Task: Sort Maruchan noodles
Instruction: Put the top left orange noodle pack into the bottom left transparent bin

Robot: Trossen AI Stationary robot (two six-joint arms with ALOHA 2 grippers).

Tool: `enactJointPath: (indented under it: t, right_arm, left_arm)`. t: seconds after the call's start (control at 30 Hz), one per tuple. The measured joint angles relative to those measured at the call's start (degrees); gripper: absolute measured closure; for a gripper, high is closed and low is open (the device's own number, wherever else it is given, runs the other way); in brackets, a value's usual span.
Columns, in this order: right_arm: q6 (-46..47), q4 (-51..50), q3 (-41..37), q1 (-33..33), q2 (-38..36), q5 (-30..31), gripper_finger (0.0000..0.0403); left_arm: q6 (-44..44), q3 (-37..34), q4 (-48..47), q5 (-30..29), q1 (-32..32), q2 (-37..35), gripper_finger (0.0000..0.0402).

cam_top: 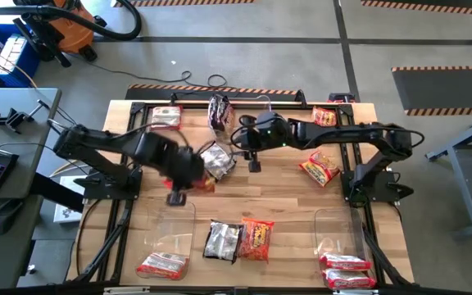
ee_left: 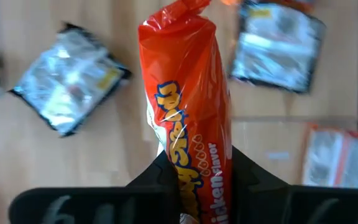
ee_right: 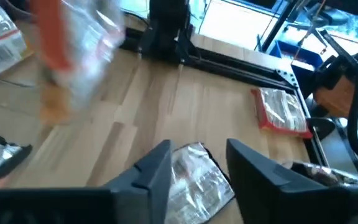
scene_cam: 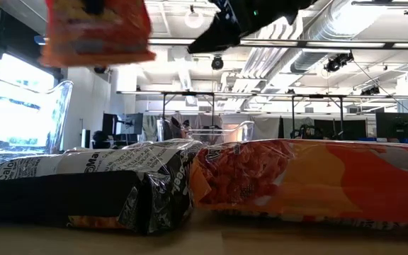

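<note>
- Left gripper [ee_left: 194, 180]: clamped on an orange-red packet [ee_left: 188, 118], both dark fingers pressed against its lower part, lifted clear of the wooden table [cam_top: 293, 205].
- Held orange-red packet: glossy crinkly plastic squeezed into a rounded fold; yellow looping brand script outlined in blue along its length, with white letters ending "…icken" and small "flavor" beside them.
- Same packet in the low view [scene_cam: 96, 32]: hanging high above the tabletop, flat face turned to the camera.
- Below the held packet, on the table: a dark black-silver packet [ee_left: 67, 78] to one side, another black-silver one [ee_left: 277, 45] farther off, both flat, rectangular, wrinkled and shiny; a pale pinkish packet [ee_left: 340, 158] under clear plastic.
- Right gripper [ee_right: 197, 168]: fingers parted, nothing between them, hovering over a silver packet [ee_right: 197, 180] lying flat on the wood planks.
- Past that silver packet: a red-and-white packet [ee_right: 283, 111] near the black table frame.
- Front of the table, level with the low camera: a black-silver packet [scene_cam: 83, 188] with white lettering, touching an orange packet [scene_cam: 310, 177] at its side.
- Clear bin [cam_top: 339, 233] at the front right corner: red-and-white packets [cam_top: 347, 270] at its near end.
- Clear bin [cam_top: 169, 238] at the front left: one red-and-white packet [cam_top: 162, 265].
</note>
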Motion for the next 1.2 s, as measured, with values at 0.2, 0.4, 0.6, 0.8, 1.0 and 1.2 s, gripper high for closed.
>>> enactJointPath:
  t: [0.2, 0.4, 0.6, 0.8, 1.0, 1.2]
  right_arm:
    - [2.67, 6.53, -6.41, -1.04, -0.41, -0.08, 0.0367]
    - [5.92, 15.05, -11.62, -1.37, -0.42, -0.18, 0.0391]
    - [8.22, 18.27, -13.92, -1.35, -0.39, -0.19, 0.0390]
    - [8.55, 19.36, -14.04, -1.35, -0.39, -0.24, 0.0402]
    - [8.57, 21.84, -14.04, -1.35, -0.39, -0.36, 0.0402]
    - [9.38, 22.00, -14.04, -1.33, -0.39, -0.36, 0.0403]
  left_arm:
    - [-6.82, 0.07, -1.80, 0.90, -11.38, -0.02, 0.0361]
    - [-20.76, 0.07, -0.81, -1.04, -22.09, 0.41, 0.0361]
    - [-32.64, -0.24, 1.24, -4.90, -31.32, 3.95, 0.0361]
    - [-40.18, -0.39, 1.88, -3.08, -39.06, 9.64, 0.0361]
    - [-40.84, -0.41, 6.06, -4.54, -41.99, 14.23, 0.0360]
    - [-36.37, -0.41, 6.66, -5.86, -42.10, 17.27, 0.0359]
